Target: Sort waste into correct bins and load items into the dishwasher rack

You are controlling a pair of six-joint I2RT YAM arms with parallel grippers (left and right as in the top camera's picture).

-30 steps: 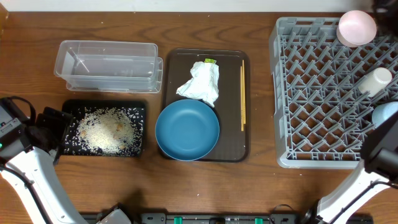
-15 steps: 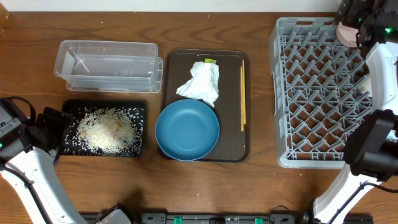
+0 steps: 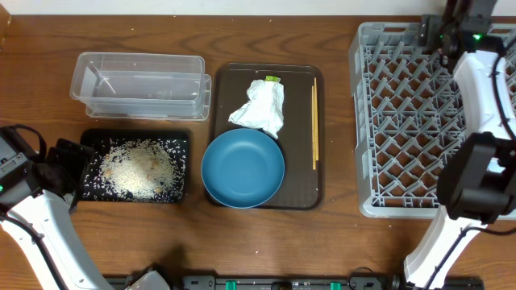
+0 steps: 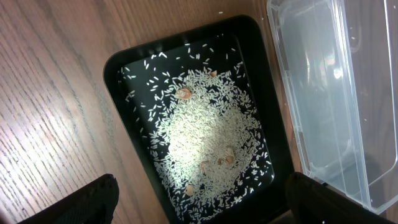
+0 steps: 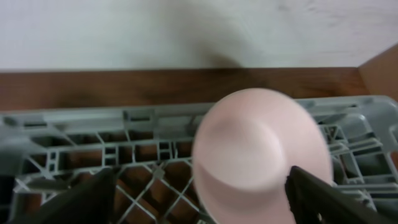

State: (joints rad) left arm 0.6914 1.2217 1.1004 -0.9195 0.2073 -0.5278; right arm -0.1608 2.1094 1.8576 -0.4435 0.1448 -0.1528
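The left claw [image 4: 202, 190] is wide open over the shallow black rectangular tray [image 4: 124, 87] near the table's left edge. White loose rice grains [image 4: 211, 137] lie in that tray. The clear rectangular plastic container [image 4: 323, 93] sits just beside it. The right claw [image 5: 202, 177] is open wide too, at the far edge of the large grey plastic crate with pegs [image 5: 68, 149]. The pinkish-white cup [image 5: 261, 149] sits in the crate there, between the claw's fingers. The large teal blue bowl [image 3: 243, 168] rests on the dark brown serving tray [image 3: 298, 97].
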